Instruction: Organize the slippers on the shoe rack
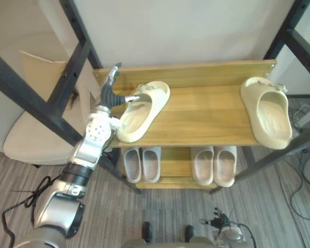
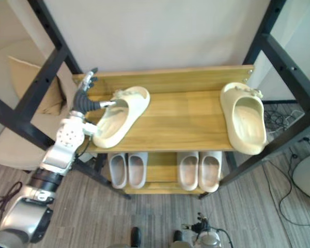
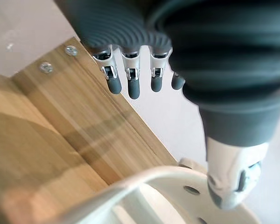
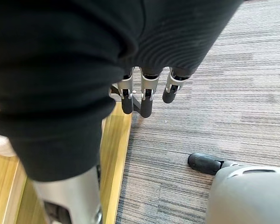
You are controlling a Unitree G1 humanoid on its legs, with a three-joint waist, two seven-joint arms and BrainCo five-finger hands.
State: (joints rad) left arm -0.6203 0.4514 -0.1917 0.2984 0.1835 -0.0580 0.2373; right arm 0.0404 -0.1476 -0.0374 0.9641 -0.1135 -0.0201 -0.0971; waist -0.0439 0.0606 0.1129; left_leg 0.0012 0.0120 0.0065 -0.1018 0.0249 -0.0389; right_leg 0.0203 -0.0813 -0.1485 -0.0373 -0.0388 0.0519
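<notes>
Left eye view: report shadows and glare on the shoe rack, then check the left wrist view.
Left eye view: the top shelf is evenly lit, with a mild pale sheen mid-board and no harsh glare; the grey slippers below sit in its shade. Left wrist view: a soft dark band crosses the wood beside the cream slipper.

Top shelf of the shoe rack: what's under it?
Two slipper pairs on the lower shelf: grey pair, beige pair. Near ends show; far ends hidden by the top shelf.

Lower slippers (image 1: 142, 164) half hidden under top shelf (image 1: 206, 116), toes unseen
</notes>
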